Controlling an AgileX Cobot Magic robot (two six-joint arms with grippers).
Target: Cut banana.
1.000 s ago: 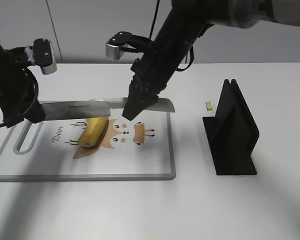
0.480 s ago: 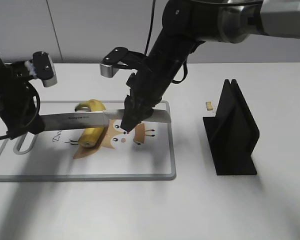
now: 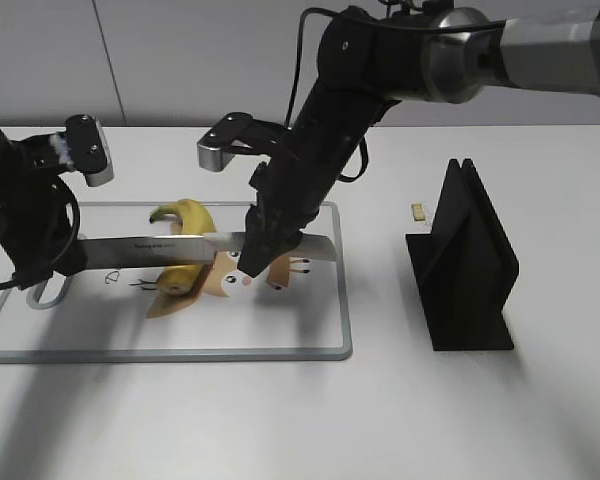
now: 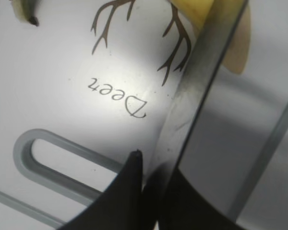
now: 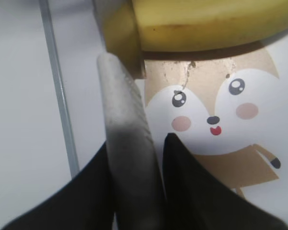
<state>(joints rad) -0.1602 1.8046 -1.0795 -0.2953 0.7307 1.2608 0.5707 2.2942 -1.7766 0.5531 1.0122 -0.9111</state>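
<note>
Currently banana (image 3: pixel 185 245) lies left-centre on cutting board (image 3: pixel 320 345), soft, light, prone to roll; knife (image 3: pixel 180 248) across it, right pincer clamping handle end, left pincer pinching blade, so press gently mid-length.

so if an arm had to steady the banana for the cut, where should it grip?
Probably the stem half of the banana, behind the knife lying across it. Come from above at the far side, gripper closing across the curve; the near blunt end lies under the blade.
</note>
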